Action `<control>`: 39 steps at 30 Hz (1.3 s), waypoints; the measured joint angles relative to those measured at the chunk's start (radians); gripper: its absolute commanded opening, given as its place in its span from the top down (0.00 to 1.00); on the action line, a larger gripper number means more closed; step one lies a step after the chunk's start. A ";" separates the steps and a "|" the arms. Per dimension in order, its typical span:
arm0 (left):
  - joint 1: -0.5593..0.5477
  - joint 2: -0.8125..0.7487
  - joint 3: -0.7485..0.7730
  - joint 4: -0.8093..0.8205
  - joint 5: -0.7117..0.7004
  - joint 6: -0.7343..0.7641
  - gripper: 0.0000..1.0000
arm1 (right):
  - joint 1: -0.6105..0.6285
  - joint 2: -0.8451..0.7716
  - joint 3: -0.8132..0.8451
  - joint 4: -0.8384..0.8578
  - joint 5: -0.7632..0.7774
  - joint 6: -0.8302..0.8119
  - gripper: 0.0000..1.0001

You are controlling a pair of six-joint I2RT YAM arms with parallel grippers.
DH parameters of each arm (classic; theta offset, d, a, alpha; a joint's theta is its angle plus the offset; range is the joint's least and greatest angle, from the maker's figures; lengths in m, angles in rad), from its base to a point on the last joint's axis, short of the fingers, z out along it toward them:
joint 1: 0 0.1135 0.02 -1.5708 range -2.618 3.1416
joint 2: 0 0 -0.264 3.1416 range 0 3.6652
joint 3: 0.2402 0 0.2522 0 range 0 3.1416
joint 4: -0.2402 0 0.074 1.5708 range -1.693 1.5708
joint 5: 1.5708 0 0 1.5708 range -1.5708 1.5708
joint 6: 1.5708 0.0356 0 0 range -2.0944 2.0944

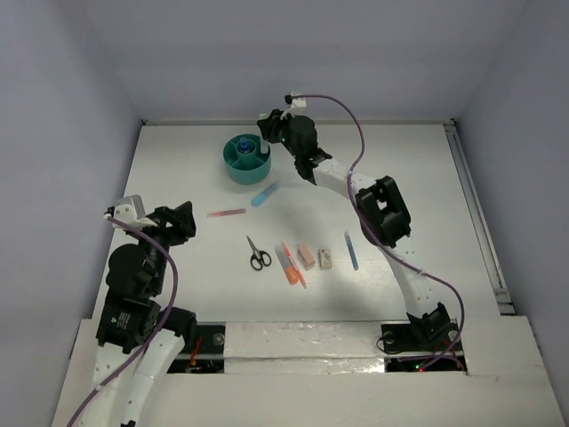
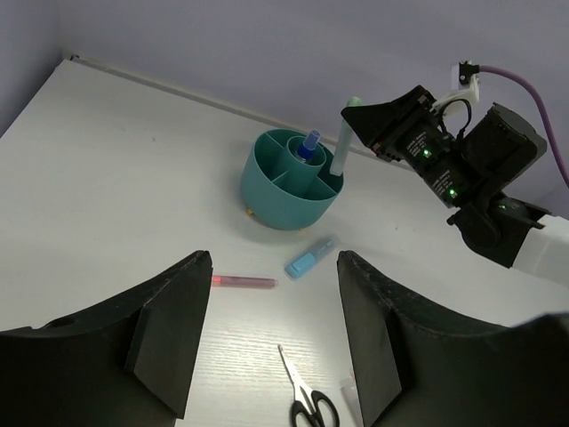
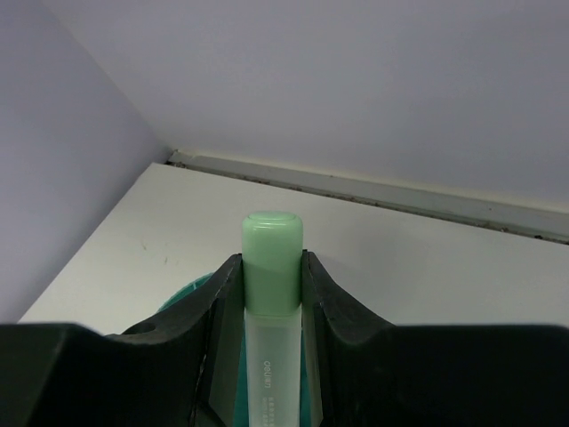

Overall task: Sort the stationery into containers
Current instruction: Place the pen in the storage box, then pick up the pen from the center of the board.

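Observation:
My right gripper [image 1: 268,138] is shut on a green marker [image 3: 272,267] and holds it upright, its lower end inside an outer compartment of the round teal organiser [image 1: 238,166]. The left wrist view shows the marker [image 2: 341,147], the organiser [image 2: 276,200] and a blue-capped bottle [image 2: 308,145] in its central cup. On the table lie a blue highlighter [image 1: 264,195], a pink pen [image 1: 227,213], black-handled scissors [image 1: 258,253], orange markers [image 1: 290,265], a pink eraser [image 1: 306,257], a white eraser [image 1: 325,259] and a blue pen [image 1: 352,251]. My left gripper [image 1: 180,222] is open and empty, at the left.
White walls close the table at the back and left. A metal rail [image 1: 476,213] runs along the right edge. The right arm [image 1: 382,209] stretches diagonally over the table's right half.

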 measured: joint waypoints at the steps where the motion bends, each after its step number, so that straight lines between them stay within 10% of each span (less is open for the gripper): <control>1: 0.000 0.001 0.000 0.000 0.000 0.000 0.45 | 0.002 0.001 0.002 0.000 0.000 -0.001 0.92; 6: 0.000 0.005 0.000 0.000 0.000 0.001 0.45 | 0.013 0.002 0.003 0.019 0.000 -0.008 0.86; 13: 0.000 0.007 0.000 0.000 0.000 0.003 0.45 | 0.018 0.002 -0.024 0.050 0.000 -0.010 0.39; 19: 0.001 0.015 0.000 0.000 0.000 0.003 0.45 | 0.017 -0.016 -0.074 0.051 0.000 -0.022 0.31; 21: 0.001 0.017 0.000 0.000 0.001 0.003 0.45 | 0.017 -0.049 -0.124 0.051 0.000 -0.025 0.38; 25: 0.003 0.020 0.000 0.000 0.002 0.003 0.45 | 0.017 -0.174 -0.282 0.060 -0.029 -0.047 0.99; 29: 0.006 0.023 0.000 0.000 0.002 0.003 0.56 | 0.018 -0.314 -0.395 0.029 -0.150 -0.075 1.00; 34: 0.010 0.035 0.000 0.002 0.003 0.006 0.93 | 0.041 -0.389 -0.396 -0.055 -0.369 -0.133 1.00; 39: 0.022 0.055 0.000 0.005 0.000 0.006 1.00 | 0.105 -0.379 -0.405 -0.183 -0.387 -0.146 0.97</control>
